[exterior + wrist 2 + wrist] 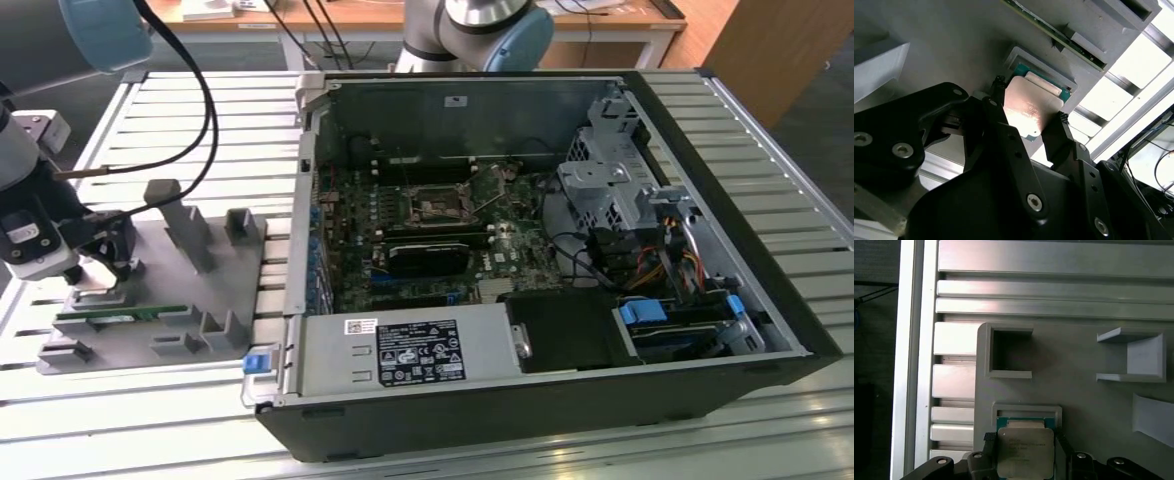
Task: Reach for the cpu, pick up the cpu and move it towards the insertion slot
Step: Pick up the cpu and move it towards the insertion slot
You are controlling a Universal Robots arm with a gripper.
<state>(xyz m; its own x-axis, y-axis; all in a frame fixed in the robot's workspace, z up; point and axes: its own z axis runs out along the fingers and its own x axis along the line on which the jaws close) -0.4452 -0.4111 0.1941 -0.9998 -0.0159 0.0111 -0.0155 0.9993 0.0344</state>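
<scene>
In the exterior view, the gripper (100, 272) hangs low over the grey fixture plate (174, 300), near that plate's edge on the exterior view's left, just beside a green memory stick (120, 314) lying along the near edge. The plate rests on the slatted table (134, 400), well apart from the insertion slot (438, 206) inside the open computer case (534, 420). In the second wrist view, the gripper (1029, 102) has its jaws set wide around the cpu (1031, 112), with one of the black fingertips (999, 97) against each opposite edge. In the first wrist view, the cpu (1025, 452) sits at a shallow framed nest (1026, 409) close to the plate's edge, between the fingers (989, 440).
</scene>
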